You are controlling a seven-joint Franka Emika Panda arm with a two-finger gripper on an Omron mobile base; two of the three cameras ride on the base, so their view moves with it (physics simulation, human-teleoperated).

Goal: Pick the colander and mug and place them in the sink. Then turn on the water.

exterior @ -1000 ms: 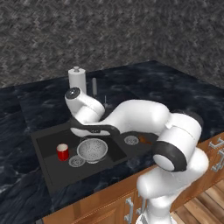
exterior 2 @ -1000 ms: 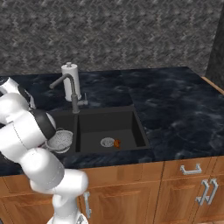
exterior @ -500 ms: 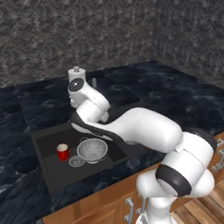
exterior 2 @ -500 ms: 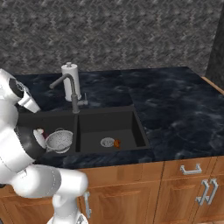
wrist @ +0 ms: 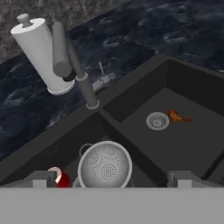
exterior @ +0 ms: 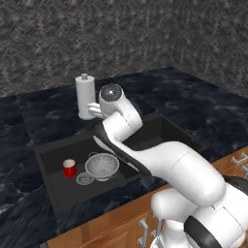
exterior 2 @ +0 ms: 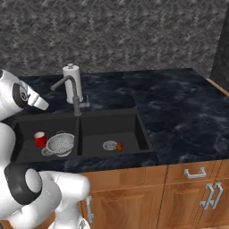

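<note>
Both things I had to move already sit in the sink [exterior 2: 143, 134]: the colander [wrist: 105, 165] rests on the floor of the basin left of the faucet [wrist: 83, 85], mouth up, and the mug [exterior: 69, 168] stands upright just beside it, on the side away from the faucet, with that basin's drain strainer [exterior: 85, 178] partly under the colander's edge. My fingers [wrist: 111, 178] are spread fully apart and carry nothing; they hang above that basin, facing the faucet base. So I judge the placing step finished and the step in hand to be the water. No stream falls from the spout, and the other basin holds its own drain [wrist: 157, 120] and a small orange scrap [wrist: 178, 116]. The next move calls for me to reach past the faucet's upright to the thin lever [wrist: 102, 70] just beside its base, staying clear of the paper-towel roll [wrist: 43, 54] that stands behind the faucet on the tabletop [exterior 2: 179, 103], then to push that lever over.
</note>
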